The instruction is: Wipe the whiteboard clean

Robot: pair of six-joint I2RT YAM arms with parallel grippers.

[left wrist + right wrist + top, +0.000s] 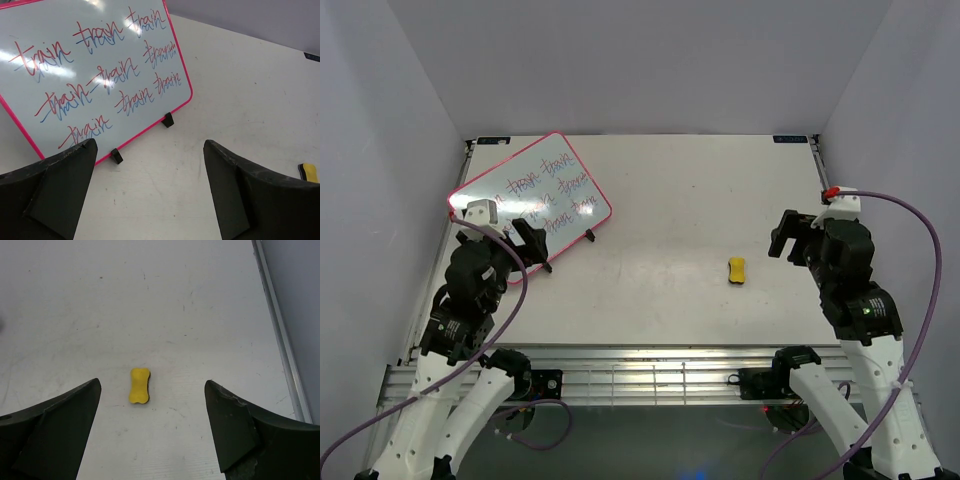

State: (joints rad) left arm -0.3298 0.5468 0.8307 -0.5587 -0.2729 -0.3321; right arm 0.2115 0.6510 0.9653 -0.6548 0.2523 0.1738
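Whiteboard (533, 192) at 10 o'clock on the table (680, 190) in the top view, hard against the far-left corner. Long axis running from 8 to 2 o'clock. Face full of red and blue "train" scrawls, nothing wiped yet. Two small black feet along the near pink edge, so probably propped at a slant rather than lying flat.

Right at that near edge, at the board's 6 o'clock: left gripper (532, 246), fingers spread wide, nothing between them. From the left wrist, writing filling the frame from 10 to 12 o'clock.

Now the key piece: yellow sponge (737, 271), out at the board's 4 o'clock, well apart from it, alone on bare table. Long axis 12 to 6 in the top view.

Right gripper (782, 238) near it, sponge at its 8 o'clock. Jaws wide apart and empty. From the right wrist, sponge straight ahead in the gap between the fingers, a touch left of centre, lengthwise along the line of approach, narrow waist square across the jaws.

Clearly the right arm's pickup, by distance alone. Likely next: reach forward and down, pinch the waist, then a long carry toward 10 o'clock.
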